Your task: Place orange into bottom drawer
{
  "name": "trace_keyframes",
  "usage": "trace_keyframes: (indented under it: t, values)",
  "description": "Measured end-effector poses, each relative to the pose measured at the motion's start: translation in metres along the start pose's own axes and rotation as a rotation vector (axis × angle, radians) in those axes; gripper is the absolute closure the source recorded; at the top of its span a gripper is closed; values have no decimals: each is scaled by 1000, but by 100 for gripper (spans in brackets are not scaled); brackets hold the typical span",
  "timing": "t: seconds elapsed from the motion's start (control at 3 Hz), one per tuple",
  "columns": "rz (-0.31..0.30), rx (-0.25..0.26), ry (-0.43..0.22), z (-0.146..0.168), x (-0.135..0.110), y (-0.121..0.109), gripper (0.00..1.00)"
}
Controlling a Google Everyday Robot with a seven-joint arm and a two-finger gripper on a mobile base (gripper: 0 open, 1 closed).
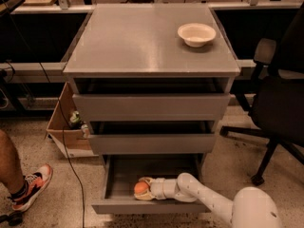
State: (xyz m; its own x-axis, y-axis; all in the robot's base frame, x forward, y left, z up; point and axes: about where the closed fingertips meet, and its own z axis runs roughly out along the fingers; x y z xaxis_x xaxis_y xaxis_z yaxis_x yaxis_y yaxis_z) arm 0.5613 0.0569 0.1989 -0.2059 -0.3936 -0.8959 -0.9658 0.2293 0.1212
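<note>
The orange (139, 188) lies low inside the open bottom drawer (124, 175) of the grey cabinet, near the drawer's front. My gripper (142, 189) reaches into the drawer from the right on its white arm (199, 194). Its fingers (146, 180) are closed around the orange, which sits at or just above the drawer floor. The two drawers above are partly pulled out.
A white bowl (196, 34) stands on the cabinet top (142, 37) at the back right. A black office chair (280, 103) is to the right. A cardboard box (69, 132) and a cable lie at the left, beside a person's foot in a shoe (28, 186).
</note>
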Motion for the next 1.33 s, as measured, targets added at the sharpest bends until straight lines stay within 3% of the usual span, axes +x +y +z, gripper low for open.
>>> trace_keyframes:
  t: [0.33,1.33]
  values:
    - [-91,109,-11,8,14,-28,77]
    - [-92,107,-11,8,14,-27,8]
